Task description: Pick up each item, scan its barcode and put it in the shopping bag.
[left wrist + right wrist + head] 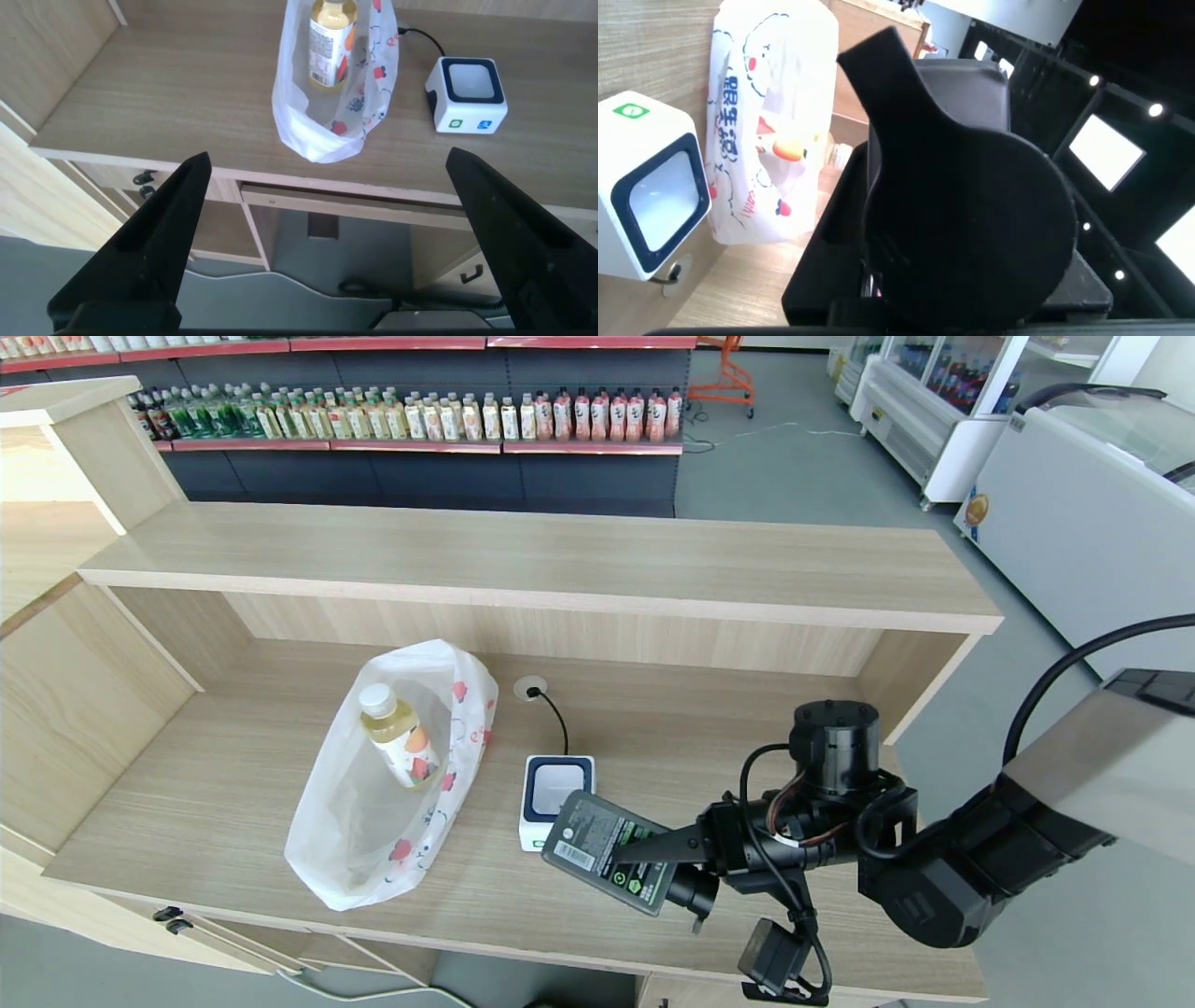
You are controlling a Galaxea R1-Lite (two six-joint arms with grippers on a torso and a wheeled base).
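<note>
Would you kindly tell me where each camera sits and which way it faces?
Head view: on the head, facing forward and down at the counter; right gripper holds a packet.
Left wrist view: before the counter's front, facing the bag; left gripper shows open.
Right wrist view: behind its finger, facing the scanner.
Shared: all show bag and scanner.

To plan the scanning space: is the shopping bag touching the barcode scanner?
Apart. The left wrist view shows a strip of bare counter between the shopping bag and the barcode scanner.
</note>
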